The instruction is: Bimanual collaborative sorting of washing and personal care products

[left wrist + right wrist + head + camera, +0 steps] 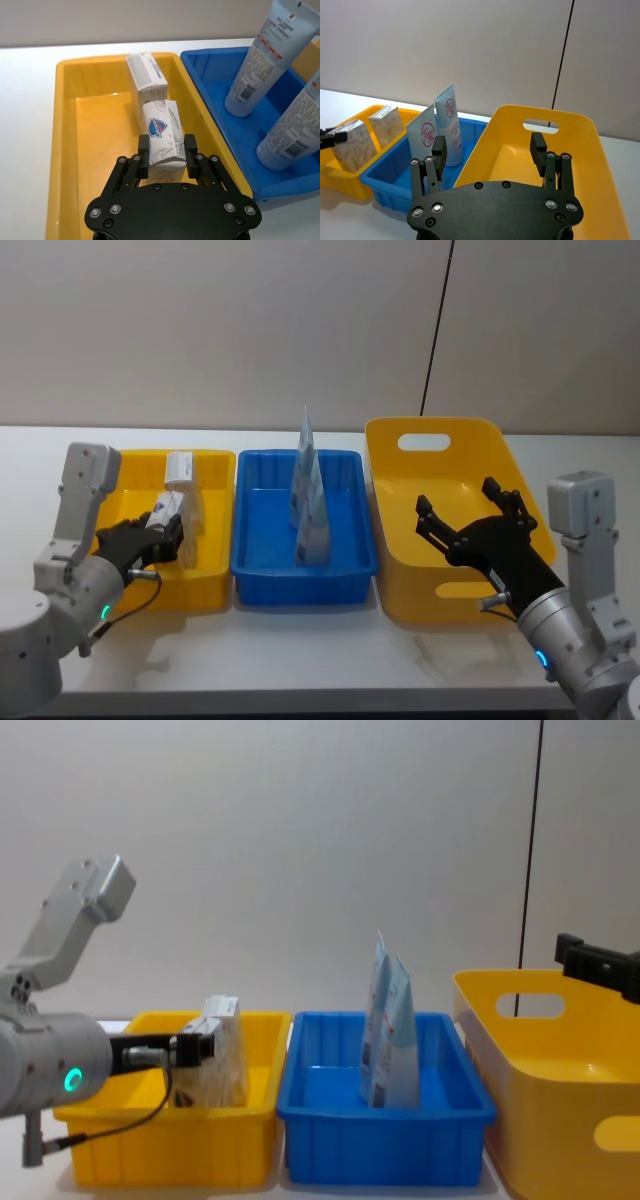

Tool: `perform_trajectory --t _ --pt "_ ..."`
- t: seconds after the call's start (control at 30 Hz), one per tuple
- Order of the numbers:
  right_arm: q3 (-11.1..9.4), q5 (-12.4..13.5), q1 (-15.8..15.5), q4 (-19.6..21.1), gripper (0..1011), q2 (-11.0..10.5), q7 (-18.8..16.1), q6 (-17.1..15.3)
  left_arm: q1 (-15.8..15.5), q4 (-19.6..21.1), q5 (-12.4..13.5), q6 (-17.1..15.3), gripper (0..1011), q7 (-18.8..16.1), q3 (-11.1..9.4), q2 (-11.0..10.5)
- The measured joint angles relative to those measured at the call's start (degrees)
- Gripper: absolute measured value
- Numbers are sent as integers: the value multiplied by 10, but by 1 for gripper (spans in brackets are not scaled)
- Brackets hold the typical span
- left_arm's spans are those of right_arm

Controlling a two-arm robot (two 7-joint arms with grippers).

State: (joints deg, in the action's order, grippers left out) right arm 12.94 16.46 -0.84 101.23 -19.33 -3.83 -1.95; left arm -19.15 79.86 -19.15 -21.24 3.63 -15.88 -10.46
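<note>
We found the carton (162,135) clamped in the left gripper (167,152), over the small yellow tray (65,150). A second carton (146,77) stood just ahead of that gripper; we judged that lowering forward could knock it over. The right gripper (462,508) hung spread open above the large yellow bin (400,580).

Across the tabletop (300,660), left to right in frame: left tray (192,590) holding cartons (181,470), centre tray (300,586) holding squeeze tubes, then right tray (415,595).
</note>
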Motion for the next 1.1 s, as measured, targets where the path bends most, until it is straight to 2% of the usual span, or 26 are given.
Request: perform_trajectory --t 0.5,0.83,1.1 --pt "0 0 0 0 1000 0 0 0 -13 57 31 -6 378 37 -12 -53" --pt "0 0 0 0 1000 0 0 0 -27 87 40 13 378 83 -15 -87" --pt "0 0 0 0 1000 0 0 0 -37 104 31 46 378 138 -16 -110"
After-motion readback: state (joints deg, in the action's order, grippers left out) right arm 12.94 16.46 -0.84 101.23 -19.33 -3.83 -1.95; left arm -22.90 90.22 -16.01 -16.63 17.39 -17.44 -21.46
